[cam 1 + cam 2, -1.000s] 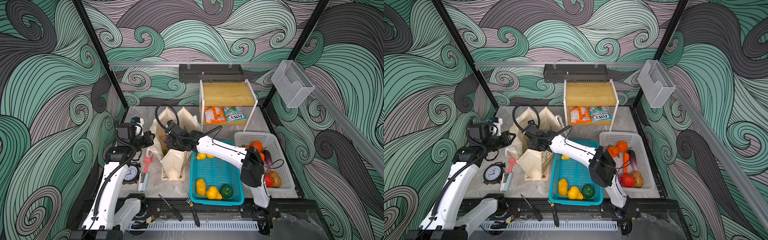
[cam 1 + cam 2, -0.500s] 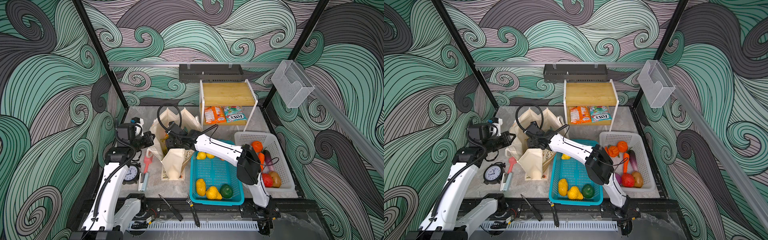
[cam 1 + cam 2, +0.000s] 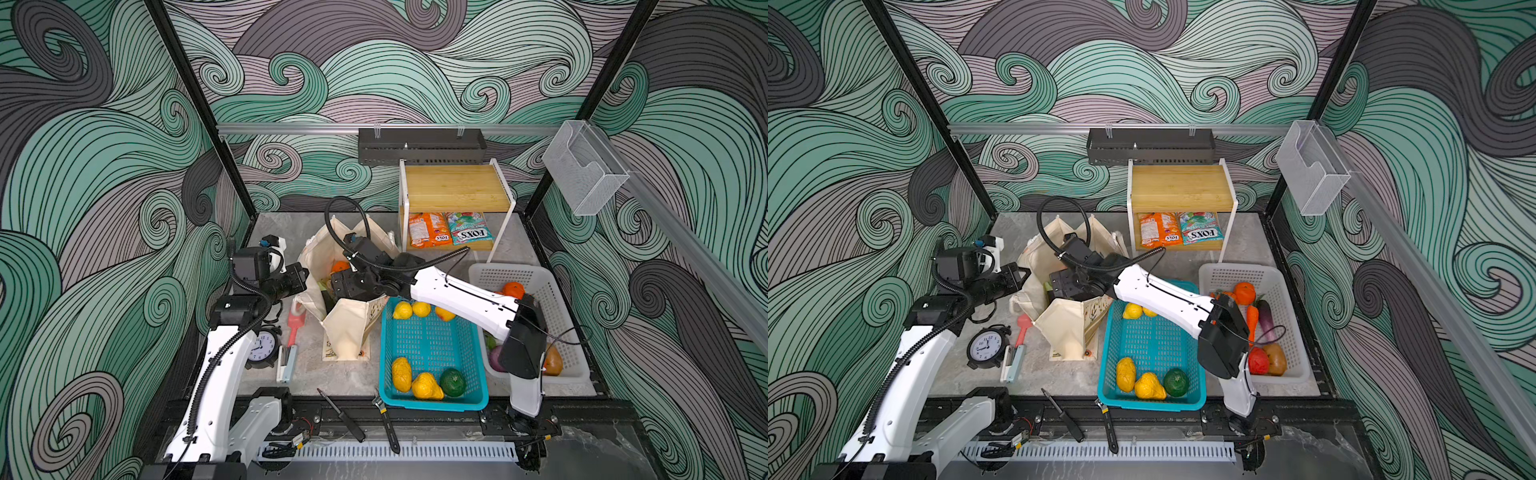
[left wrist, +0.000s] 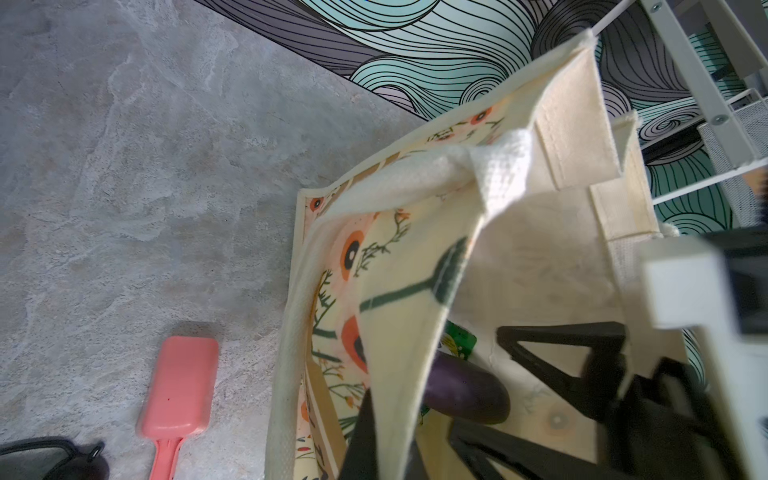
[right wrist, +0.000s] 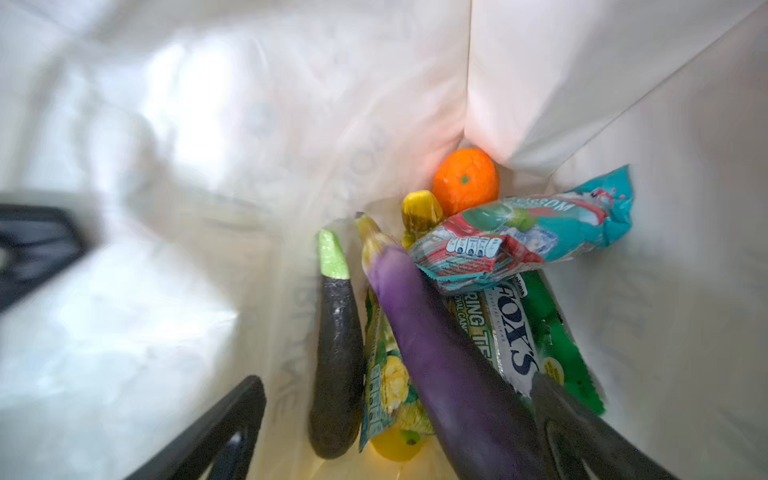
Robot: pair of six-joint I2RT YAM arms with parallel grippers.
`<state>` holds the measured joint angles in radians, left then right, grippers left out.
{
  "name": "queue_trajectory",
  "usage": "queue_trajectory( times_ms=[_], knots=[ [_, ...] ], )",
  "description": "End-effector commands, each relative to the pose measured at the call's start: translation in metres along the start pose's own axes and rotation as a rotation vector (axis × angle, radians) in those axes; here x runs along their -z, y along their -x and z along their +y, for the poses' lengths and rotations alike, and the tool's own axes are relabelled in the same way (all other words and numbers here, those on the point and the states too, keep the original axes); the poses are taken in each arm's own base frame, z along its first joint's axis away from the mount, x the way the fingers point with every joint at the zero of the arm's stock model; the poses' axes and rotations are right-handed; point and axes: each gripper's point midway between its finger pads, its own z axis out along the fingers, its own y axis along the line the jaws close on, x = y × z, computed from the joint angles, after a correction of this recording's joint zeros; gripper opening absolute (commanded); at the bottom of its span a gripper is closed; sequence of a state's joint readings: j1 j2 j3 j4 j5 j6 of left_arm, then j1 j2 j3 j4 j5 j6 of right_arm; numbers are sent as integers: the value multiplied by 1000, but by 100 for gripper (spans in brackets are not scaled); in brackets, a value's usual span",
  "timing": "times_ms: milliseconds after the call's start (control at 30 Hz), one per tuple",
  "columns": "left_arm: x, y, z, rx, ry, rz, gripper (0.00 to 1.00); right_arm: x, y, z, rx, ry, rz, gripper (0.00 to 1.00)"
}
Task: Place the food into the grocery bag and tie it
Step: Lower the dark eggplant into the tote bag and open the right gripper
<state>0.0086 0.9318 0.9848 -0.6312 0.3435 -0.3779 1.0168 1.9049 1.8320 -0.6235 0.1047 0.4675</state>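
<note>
Canvas rim clenched in our left gripper, we prop the grocery bag open around our released right gripper.

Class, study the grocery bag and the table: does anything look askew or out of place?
Mostly tidy. Inside the grocery bag, a purple eggplant lies slanted across the snack packets; a screwdriver and wrench lie on the black front base.

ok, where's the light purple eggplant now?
Right wrist view: the light purple eggplant is inside the grocery bag, over the green snack packet, beside the dark eggplant.
</note>
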Motion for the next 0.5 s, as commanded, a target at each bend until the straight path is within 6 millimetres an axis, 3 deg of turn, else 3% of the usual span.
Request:
queue_trajectory(
  times_ms=[0, 167, 333, 400, 467],
  knots=[
    [1, -5, 5, 18, 18, 15, 0, 46, 24, 4, 17, 38, -100, 100],
    [0, -5, 7, 21, 28, 14, 0, 90, 31, -21, 10, -27, -202, 99],
    [-1, -3, 10, 27, 39, 8, 0, 124, 17, -78, -52, -195, -270, 91],
    [-2, -3, 10, 33, 39, 8, 0, 130, 10, -97, -77, -241, -281, 89],
    [-3, -2, 8, 48, 34, 13, 0, 120, 0, -110, -107, -250, -248, 84]
  ],
)
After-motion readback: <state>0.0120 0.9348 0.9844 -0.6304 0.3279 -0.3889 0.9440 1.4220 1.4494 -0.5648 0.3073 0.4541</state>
